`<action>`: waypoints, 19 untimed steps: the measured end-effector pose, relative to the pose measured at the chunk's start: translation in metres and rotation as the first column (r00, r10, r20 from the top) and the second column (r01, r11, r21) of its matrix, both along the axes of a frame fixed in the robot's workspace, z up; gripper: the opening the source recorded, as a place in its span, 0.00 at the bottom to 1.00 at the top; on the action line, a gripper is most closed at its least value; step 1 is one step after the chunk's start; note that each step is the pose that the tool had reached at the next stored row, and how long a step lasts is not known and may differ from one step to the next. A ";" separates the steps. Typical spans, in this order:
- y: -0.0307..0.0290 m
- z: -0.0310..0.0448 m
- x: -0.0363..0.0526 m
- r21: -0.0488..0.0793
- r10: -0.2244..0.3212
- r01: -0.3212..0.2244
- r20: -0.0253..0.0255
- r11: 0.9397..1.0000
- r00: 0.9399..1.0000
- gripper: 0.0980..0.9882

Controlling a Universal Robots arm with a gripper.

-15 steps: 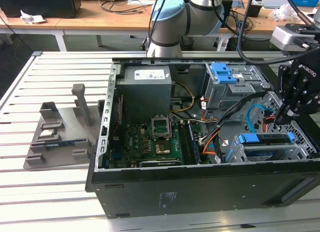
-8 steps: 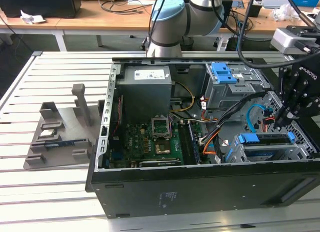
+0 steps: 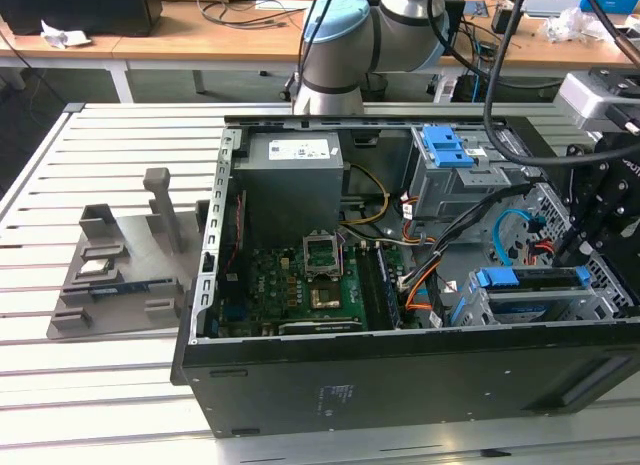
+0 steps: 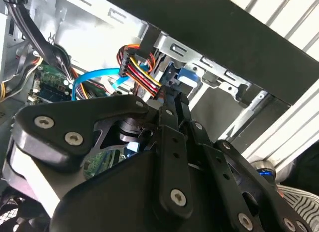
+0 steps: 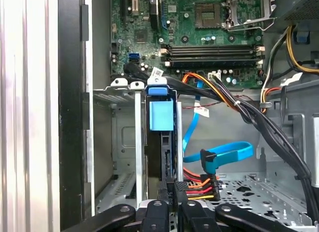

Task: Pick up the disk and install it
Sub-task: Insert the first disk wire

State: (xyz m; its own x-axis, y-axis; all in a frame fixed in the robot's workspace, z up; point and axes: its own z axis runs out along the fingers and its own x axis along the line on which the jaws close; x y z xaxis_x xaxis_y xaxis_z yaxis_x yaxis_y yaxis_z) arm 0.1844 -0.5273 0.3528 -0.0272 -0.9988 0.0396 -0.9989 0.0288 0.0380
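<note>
The open computer case lay on the slatted tabletop. The disk stood edge-on in its drive cage. The tool was clenched on the disk's rear edge. Nearby cables could snag, leaving it half-seated.

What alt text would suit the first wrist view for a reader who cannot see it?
The disk stands on edge in the drive cage of an open computer case, its blue rail facing the camera, with the gripper just at its near end. Beyond lie the green motherboard, a blue data cable and bundled power wires.
</note>
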 end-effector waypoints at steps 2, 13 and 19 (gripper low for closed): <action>-0.0001 -0.0008 -0.0024 0.001 0.001 -0.001 0.000 1.000 1.000 0.07; -0.0002 -0.0073 -0.0042 0.000 0.001 -0.001 0.000 1.000 1.000 0.07; -0.0002 -0.0109 -0.0044 0.000 0.001 -0.001 0.000 1.000 1.000 0.07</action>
State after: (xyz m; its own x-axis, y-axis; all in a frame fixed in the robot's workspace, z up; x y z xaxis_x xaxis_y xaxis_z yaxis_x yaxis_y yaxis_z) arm 0.1800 -0.5275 0.3418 -0.0262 -0.9989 0.0395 -0.9989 0.0277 0.0380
